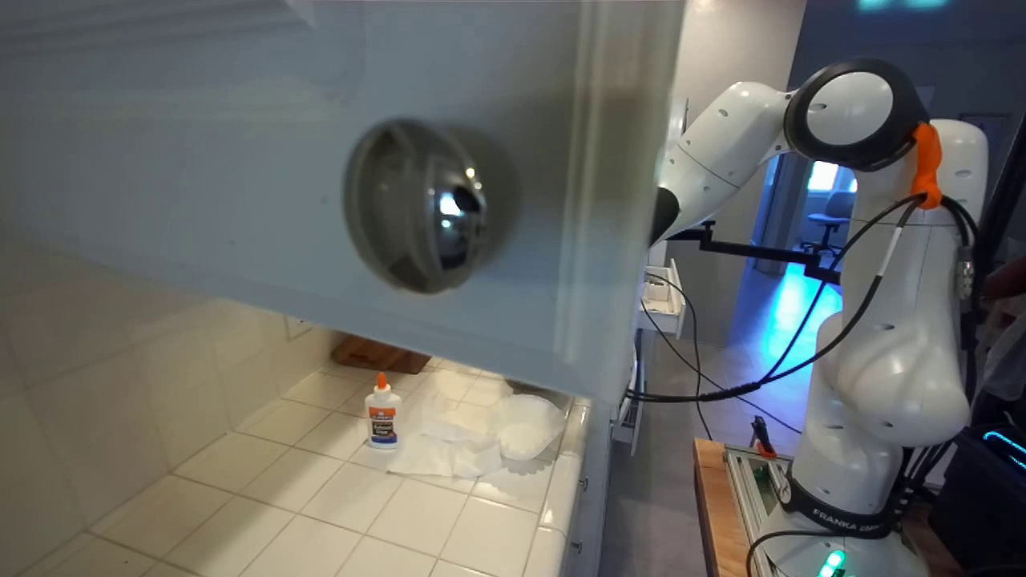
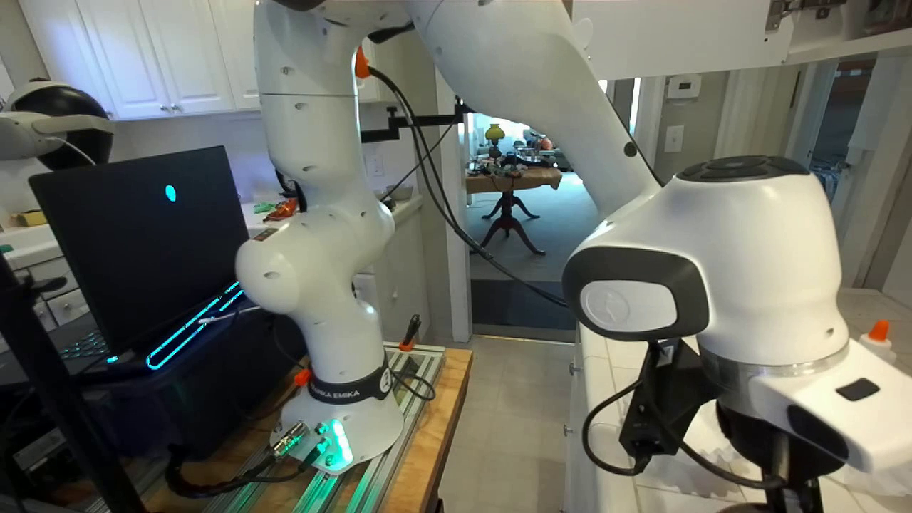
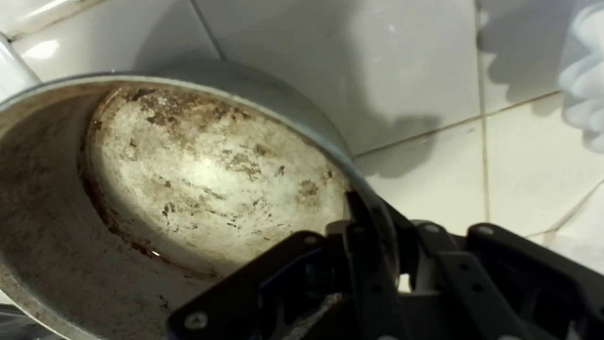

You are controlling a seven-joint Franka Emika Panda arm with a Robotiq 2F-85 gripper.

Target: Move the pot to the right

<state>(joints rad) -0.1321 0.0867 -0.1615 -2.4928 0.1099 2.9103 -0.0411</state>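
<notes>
Wrist view: the pot [image 3: 203,174] is gripped at its rim by the fingers of the gripper [image 3: 379,215], one inside, one outside. Tiled counter [image 3: 424,66] is seen below; whether the pot touches it cannot be told. In an exterior view, an orange-capped bottle [image 1: 383,420] is seen standing upright.

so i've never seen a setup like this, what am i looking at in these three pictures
The big white machine is a robot arm. Two pictures are taken from outside it; the close-up is taken from its wrist. In an exterior view, an open cabinet door hides part of the scene. On the tiled counter stands a glue bottle, with thin white material beside it and a wooden board farther back. In the close-up, the black tool pinches the wall of a stained metal pot.
</notes>
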